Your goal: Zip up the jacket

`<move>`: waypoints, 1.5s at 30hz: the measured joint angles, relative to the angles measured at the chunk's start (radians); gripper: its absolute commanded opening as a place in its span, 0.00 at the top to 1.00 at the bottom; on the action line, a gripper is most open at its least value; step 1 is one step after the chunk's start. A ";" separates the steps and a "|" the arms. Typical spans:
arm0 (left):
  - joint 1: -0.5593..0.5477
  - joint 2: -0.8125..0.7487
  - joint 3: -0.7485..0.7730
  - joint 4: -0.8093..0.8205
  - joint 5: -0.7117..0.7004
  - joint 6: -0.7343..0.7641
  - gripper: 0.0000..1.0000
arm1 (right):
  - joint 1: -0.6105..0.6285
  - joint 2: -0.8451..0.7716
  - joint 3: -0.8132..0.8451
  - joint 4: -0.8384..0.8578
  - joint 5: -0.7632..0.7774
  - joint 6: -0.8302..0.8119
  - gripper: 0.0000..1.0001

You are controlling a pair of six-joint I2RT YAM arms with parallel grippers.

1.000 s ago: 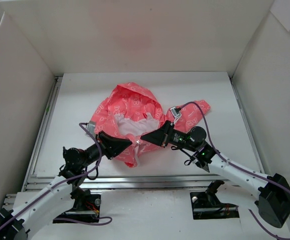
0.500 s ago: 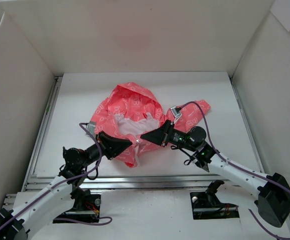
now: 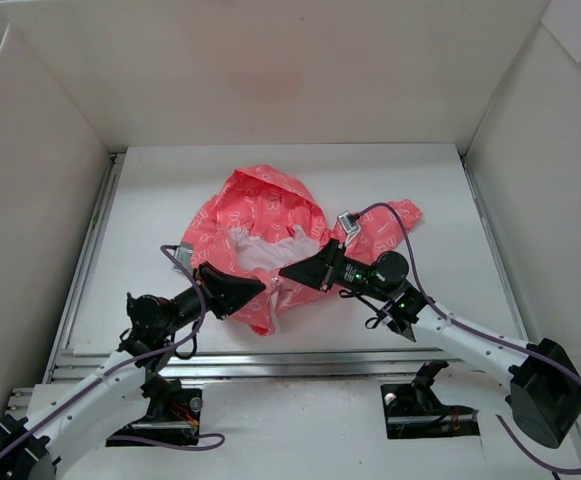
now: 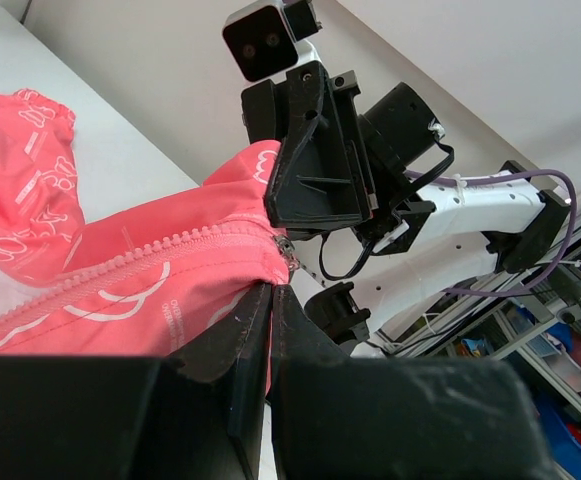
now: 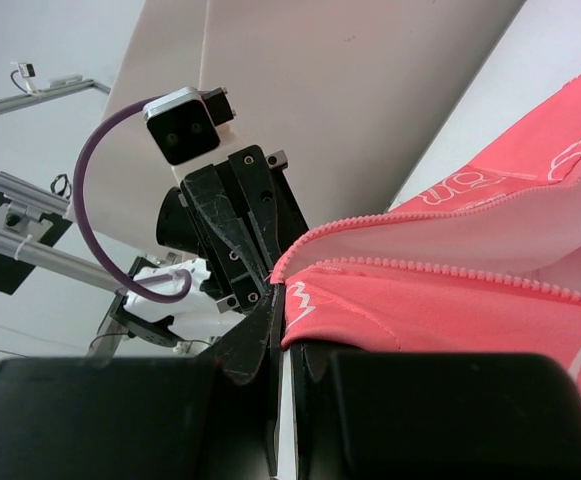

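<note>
The coral-pink jacket (image 3: pixel 268 222) with white motifs lies crumpled mid-table, hood toward the back, white lining showing at its open front. My left gripper (image 3: pixel 261 290) is shut on the jacket's near hem. In the left wrist view the fabric (image 4: pixel 120 295) is pinched at the jaws (image 4: pixel 270 292), just below the zipper teeth (image 4: pixel 175 250). My right gripper (image 3: pixel 289 272) faces it from the right, shut at the zipper's metal slider. In the right wrist view the pink fabric (image 5: pixel 450 300) is at the jaws (image 5: pixel 288 305), with two rows of zipper teeth (image 5: pixel 440 268) still apart.
White walls (image 3: pixel 270 70) box in the table on three sides. A metal rail (image 3: pixel 300 352) runs along the near edge. The right arm's purple cable (image 3: pixel 410 262) loops over the jacket's right sleeve (image 3: pixel 395 218).
The right gripper and its wrist have shifted slightly left and back, closer to the left gripper. The left arm and the jacket look the same.
</note>
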 measured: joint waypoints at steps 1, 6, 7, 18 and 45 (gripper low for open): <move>0.000 0.002 0.000 0.000 0.001 0.000 1.00 | 0.000 0.006 0.000 0.004 0.000 0.002 1.00; -0.002 0.003 0.000 0.000 0.003 0.000 1.00 | 0.000 0.031 0.004 0.035 0.000 0.015 1.00; -0.002 0.003 0.000 0.000 0.004 0.000 1.00 | 0.000 0.033 0.007 0.039 0.000 0.019 1.00; -0.014 0.003 0.002 -0.052 0.026 0.014 1.00 | 0.000 0.040 0.062 -0.026 -0.031 0.003 1.00; -0.027 -0.206 0.108 -0.632 -0.214 0.137 0.71 | 0.001 0.056 0.053 -0.214 -0.097 -0.081 1.00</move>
